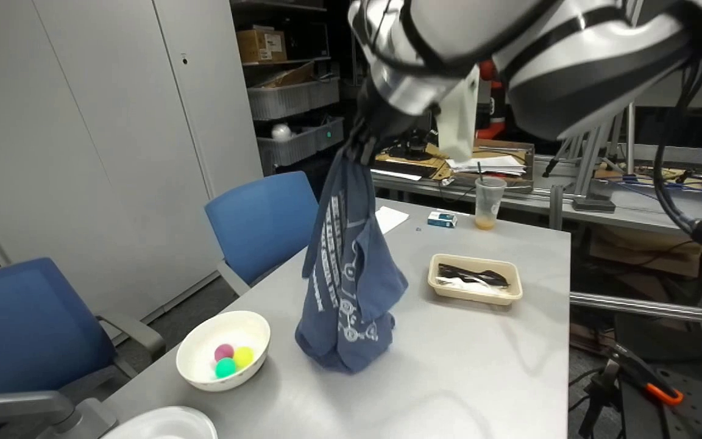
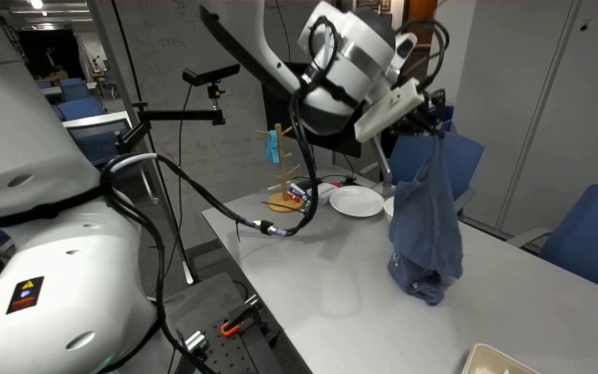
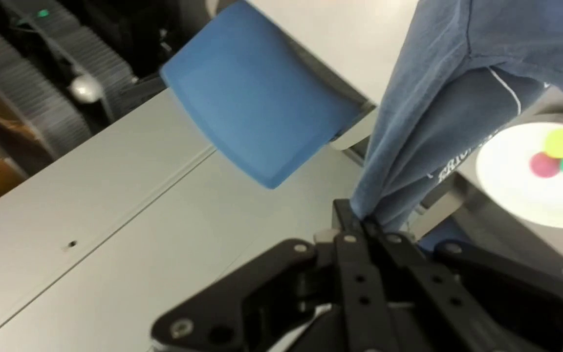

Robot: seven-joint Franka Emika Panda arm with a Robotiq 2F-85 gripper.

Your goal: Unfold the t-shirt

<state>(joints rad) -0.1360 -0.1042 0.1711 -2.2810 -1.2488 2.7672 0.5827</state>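
White bowl (image 1: 241, 323) with balls (image 1: 239, 358) by tabletop (image 1: 442, 353) edge; cup (image 1: 489, 202) only in an exterior view. Grasps t-shirt (image 1: 351, 286) in gripper (image 3: 359, 219).

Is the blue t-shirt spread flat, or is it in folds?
In folds, not spread: the t-shirt hangs bunched from the closed gripper, with layers overlapping below.

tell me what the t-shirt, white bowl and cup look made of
T-shirt: soft, matte fabric, perhaps cotton, since it hangs in loose folds. White bowl: smooth and evenly white, so glazed ceramic or hard plastic; the look leaves it open. Cup: probably thin, clear plastic, as orange at its bottom shows through the wall.
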